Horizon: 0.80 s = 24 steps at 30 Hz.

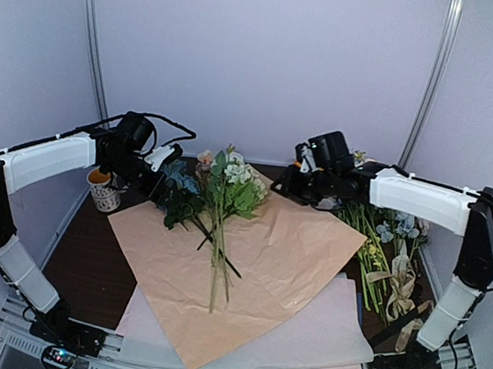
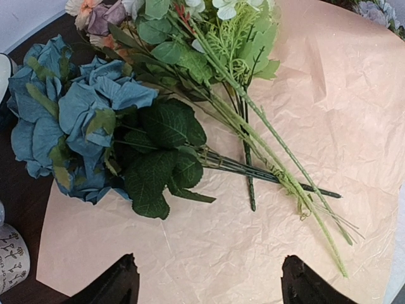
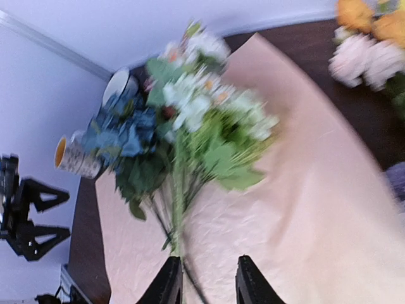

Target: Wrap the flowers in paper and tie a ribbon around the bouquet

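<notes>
Left pincer (image 2: 209,286) spread wide, pinching nothing, over the paper (image 1: 302,243) just beside the flowers (image 1: 228,196); right pincer (image 3: 205,284) parted by a narrow gap at the paper's far right edge, nothing seen clamped, view blurred. The flowers lie on the paper, heads at its far corner, stems pointing near. The ribbon (image 1: 397,284) lies on the surface (image 1: 80,260) to the right, off the paper.

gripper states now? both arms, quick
Left gripper: open wide, holding nothing.
Right gripper: partly open, nothing between its fingers.
</notes>
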### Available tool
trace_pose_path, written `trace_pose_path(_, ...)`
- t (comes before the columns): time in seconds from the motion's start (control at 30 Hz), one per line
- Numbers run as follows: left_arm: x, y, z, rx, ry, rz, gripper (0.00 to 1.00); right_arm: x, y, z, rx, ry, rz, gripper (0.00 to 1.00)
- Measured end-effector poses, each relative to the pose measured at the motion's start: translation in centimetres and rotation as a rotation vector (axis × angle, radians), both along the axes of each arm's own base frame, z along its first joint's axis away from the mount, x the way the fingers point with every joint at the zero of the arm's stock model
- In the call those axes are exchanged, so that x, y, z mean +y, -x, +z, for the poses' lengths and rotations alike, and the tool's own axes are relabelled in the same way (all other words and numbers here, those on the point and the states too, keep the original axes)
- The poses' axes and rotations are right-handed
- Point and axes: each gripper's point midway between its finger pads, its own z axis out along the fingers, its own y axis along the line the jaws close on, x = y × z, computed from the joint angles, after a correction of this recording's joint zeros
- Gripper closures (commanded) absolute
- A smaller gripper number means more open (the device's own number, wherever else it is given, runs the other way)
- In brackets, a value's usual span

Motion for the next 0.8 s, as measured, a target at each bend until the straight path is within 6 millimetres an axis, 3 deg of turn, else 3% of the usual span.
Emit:
trace_pose_path(0.07, 0.0, 0.0, 0.0, 0.001, 0.0, 0.0, 0.19, -5.2, -2.1, 2.1, -0.049, 0.004, -0.106, 0.72)
trace_pose_path(0.1, 0.0, 0.0, 0.0, 0.001, 0.001, -0.001, 0.19, -7.6, -2.9, 2.5, -0.059, 0.016, -0.157, 0.72)
trace_pose_path(0.13, 0.0, 0.0, 0.0, 0.002, 0.001, -0.001, 0.19, -11.3, -3.9, 2.4, -0.062, 0.046, -0.229, 0.72)
trace_pose_path(0.27, 0.0, 0.0, 0.0, 0.002, 0.001, -0.001, 0.19, -21.3, -5.3, -0.6, 0.012, 0.19, -0.408, 0.72)
trace_pose_path(0.33, 0.0, 0.0, 0.0, 0.002, 0.002, -0.001, 0.19, -24.3, -5.0, -2.4, 0.07, 0.268, -0.444, 0.68)
trace_pose_path(0.43, 0.0, 0.0, 0.0, 0.002, 0.002, -0.001, 0.19, -26.2, -4.4, -4.5, 0.137, 0.347, -0.438, 0.65)
trace_pose_path(0.57, 0.0, 0.1, 0.0, 0.002, 0.001, -0.001, 0.19, -27.1, -4.7, -7.5, 0.22, 0.425, -0.405, 0.65)
trace_pose_path(0.8, 0.0, 0.0, 0.0, 0.002, 0.001, -0.002, 0.19, -27.3, -4.9, -11.5, 0.315, 0.503, -0.353, 0.79)
